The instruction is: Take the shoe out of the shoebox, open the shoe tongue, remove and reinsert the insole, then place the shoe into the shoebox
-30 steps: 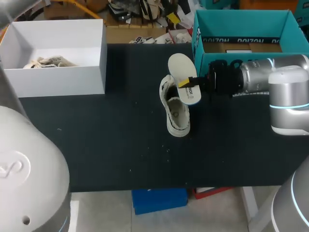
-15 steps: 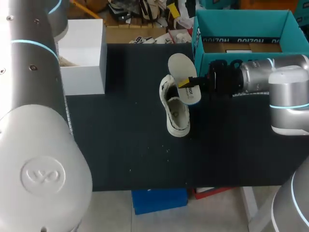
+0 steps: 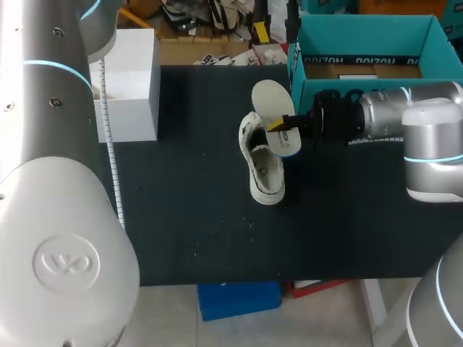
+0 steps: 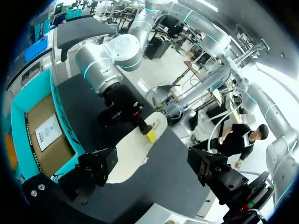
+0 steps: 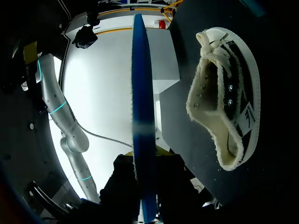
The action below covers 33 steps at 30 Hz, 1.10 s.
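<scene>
Right claw (image 3: pixel 278 129) clamps the insole (image 3: pixel 272 101), seen edge-on only from its wrist.

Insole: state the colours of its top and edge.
The insole is cream on top, blue along the edge; head view shows both best.

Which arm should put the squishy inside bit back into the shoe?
The right arm: its jaws are holding the insole, just above the shoe. The left arm reaches across from the left, its open gripper raised just behind the insole and holding nothing.

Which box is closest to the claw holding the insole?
The teal box, just behind the right claw gripping the insole; the white box stands far left.
</scene>
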### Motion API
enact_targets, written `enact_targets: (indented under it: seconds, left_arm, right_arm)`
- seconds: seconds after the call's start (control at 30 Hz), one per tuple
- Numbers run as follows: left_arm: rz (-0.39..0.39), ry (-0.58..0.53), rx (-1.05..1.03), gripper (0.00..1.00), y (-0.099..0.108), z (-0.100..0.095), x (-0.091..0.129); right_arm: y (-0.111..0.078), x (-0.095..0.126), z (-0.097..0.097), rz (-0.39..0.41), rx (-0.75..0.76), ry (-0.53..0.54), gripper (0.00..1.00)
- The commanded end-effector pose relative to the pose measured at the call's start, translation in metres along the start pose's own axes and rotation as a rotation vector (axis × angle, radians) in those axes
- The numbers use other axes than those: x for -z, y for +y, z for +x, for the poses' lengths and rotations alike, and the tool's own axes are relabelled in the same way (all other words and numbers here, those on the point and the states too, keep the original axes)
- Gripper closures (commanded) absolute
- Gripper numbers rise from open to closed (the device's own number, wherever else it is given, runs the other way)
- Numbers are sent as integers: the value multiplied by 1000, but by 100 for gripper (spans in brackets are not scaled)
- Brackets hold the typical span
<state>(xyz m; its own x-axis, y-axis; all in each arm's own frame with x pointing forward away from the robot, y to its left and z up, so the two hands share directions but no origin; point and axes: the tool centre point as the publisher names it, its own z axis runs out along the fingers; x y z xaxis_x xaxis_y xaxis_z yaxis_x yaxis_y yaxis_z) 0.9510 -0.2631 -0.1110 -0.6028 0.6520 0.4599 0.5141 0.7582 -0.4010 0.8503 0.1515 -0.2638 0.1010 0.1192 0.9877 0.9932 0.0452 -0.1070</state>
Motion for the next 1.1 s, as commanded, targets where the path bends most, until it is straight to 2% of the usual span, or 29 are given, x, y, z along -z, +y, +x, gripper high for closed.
enact_targets:
  seconds: [0.03, 0.2, 0.33, 0.4, 0.47, 0.93, 1.0, 1.03, 1.1]
  left_arm:
    - [-324, -55, -54, 0, -4, 2, 0]
    - [-396, -122, -59, 0, -10, 10, -12]
    - [-398, -177, -63, 0, -12, 13, -19]
    - [-405, -239, -43, 0, -13, 16, -27]
    - [-386, -248, -56, 0, -14, 16, -30]
    - [-386, -248, -56, 0, -14, 16, -30]
    - [-452, -348, -87, 0, -22, 19, -34]
    - [-453, -402, -133, 0, -24, 19, -38]
    - [-511, -455, -151, 0, -25, 19, -45]
  right_arm:
    - [0, -1, 0, -2, 0, -1, 100]
    - [0, -1, 0, -2, 0, -1, 100]
    - [0, -1, 0, -2, 0, -1, 100]
    - [0, -1, 0, -2, 0, -1, 100]
    - [0, -1, 0, -2, 0, -1, 100]
    - [0, -1, 0, -2, 0, -1, 100]
    - [0, -1, 0, -2, 0, -1, 100]
    - [0, -1, 0, -2, 0, -1, 100]
    - [0, -1, 0, -2, 0, -1, 100]
